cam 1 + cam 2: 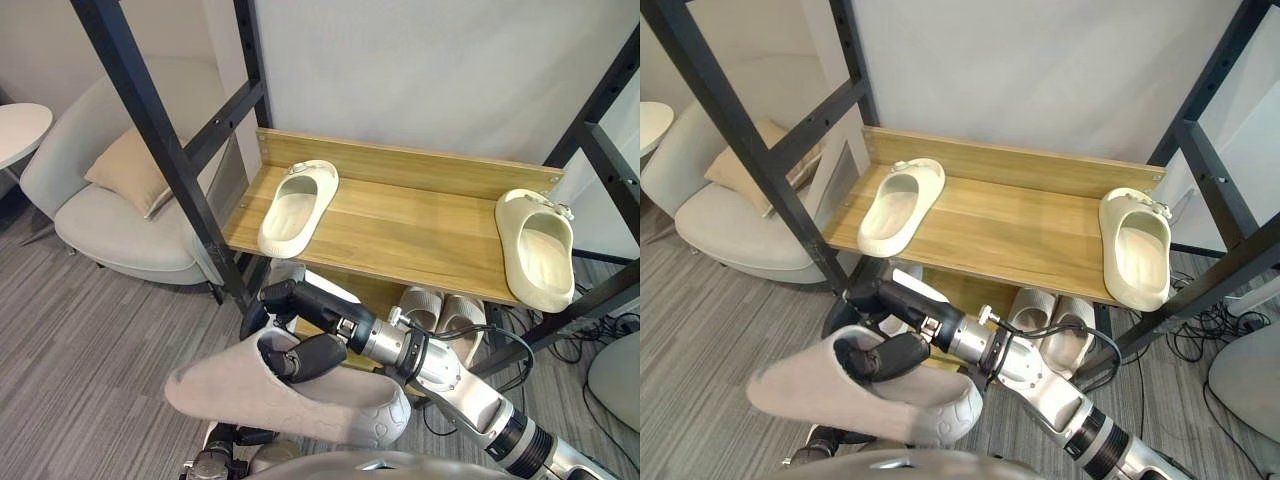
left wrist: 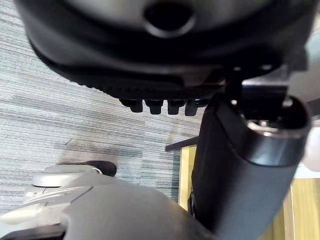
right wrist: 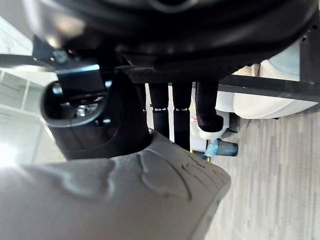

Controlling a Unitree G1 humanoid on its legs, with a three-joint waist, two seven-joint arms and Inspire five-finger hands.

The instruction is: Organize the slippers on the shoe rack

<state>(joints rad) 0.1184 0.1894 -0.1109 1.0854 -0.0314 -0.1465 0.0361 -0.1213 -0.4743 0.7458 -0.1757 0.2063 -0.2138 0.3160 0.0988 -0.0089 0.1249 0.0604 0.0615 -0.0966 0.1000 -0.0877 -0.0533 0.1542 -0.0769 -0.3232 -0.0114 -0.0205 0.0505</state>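
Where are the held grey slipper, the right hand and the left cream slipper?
grey slipper (image 1: 230, 395): left eye view, side.
right hand (image 1: 290, 300): left eye view, back.
left cream slipper (image 1: 297, 207): left eye view, footbed.

wooden shoe rack (image 1: 400, 228) in a black metal frame (image 1: 150, 125), standing on grey carpet (image 1: 90, 330)
on its top shelf a left cream slipper (image 1: 297, 207) and a right cream slipper (image 1: 537, 248) lie well apart at opposite ends, toes toward the back board; a pale slipper pair (image 1: 440, 308) sits on the lower shelf.
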